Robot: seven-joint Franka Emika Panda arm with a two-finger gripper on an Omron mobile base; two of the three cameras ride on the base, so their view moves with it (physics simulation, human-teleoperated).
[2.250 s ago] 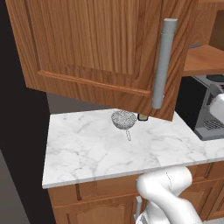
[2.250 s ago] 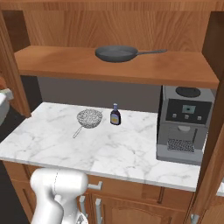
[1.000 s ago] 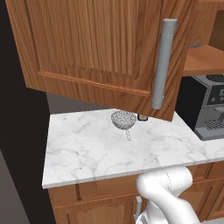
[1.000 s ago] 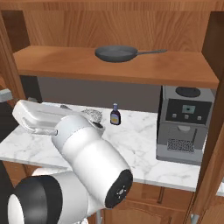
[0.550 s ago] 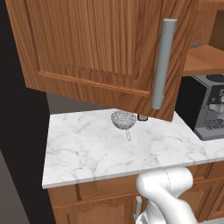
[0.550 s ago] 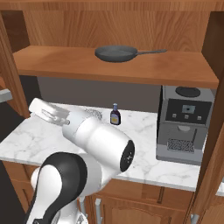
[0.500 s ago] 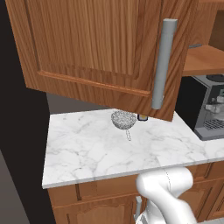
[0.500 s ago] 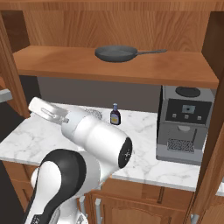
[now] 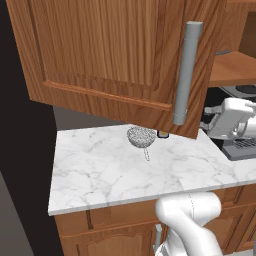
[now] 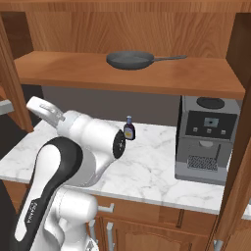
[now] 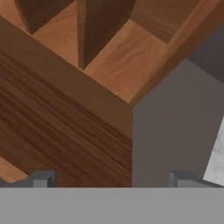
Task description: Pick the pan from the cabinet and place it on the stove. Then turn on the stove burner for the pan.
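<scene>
Nearest to me, my arm (image 10: 73, 147) bends up over the front of the desk (image 10: 147, 166). In the right base view its hand end reaches toward the left edge of the cabinet opening; in the left base view a white part of it shows past the open door, by the coffee machine.

The fingers (image 11: 41, 178) stand well apart with nothing between them: released, grasping nothing. The hand view looks onto brown wood panels and a grey wall, not onto the pan.

On the marble desk: a small wire strainer (image 9: 141, 137), a little bottle (image 10: 129, 129), and the coffee machine (image 10: 208, 137) at the right. None of these is my concern.

Above and behind, the cabinet (image 10: 132, 73) is open; its door (image 9: 115, 55) with the long grey bar handle (image 9: 186, 75) swings out across the left base view. The pan (image 10: 132, 60) sits flat on the cabinet shelf, handle pointing right, untouched and well apart from my hand.

Progress, as I judge it: only the door is open. Left to do: reach the pan, grip it, carry it to the stove, set it down, turn the burner knob. Early stage.
</scene>
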